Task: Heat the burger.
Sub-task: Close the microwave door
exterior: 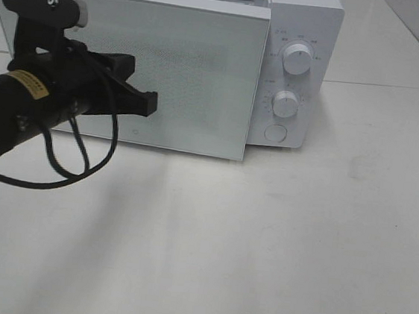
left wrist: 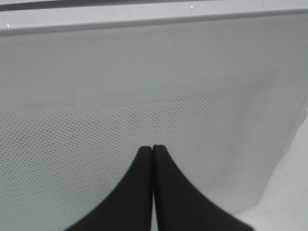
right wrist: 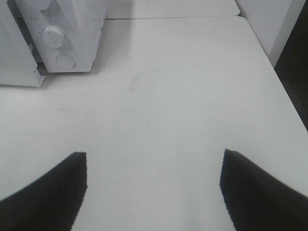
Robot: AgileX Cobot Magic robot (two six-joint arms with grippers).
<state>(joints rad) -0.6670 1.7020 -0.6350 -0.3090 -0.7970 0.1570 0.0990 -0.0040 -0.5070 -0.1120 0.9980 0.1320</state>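
- A white microwave stands at the back of the white desk.
- Its door is a pale panel with a fine dotted mesh. It is not flush: on the control side its edge stands forward of the body, so it is slightly ajar.
- The control panel is to the right of the door. It has two round knobs, the upper above the lower, and a round button beneath them.
- The left arm reaches in from the left of the high view, across the front of the door. A black cable loops below it.
- The left gripper is in front of the door's middle, pointing at the panel.
- In its wrist view the left gripper has its fingers pressed together with nothing between them. The tips are close to the mesh; whether they touch it cannot be told.
- The right gripper appears only in its own wrist view. Its fingers are spread wide and hold nothing, and it hangs above bare desk, right of the microwave's panel and well apart from it.
- The burger shows in no view, so its place cannot be told.
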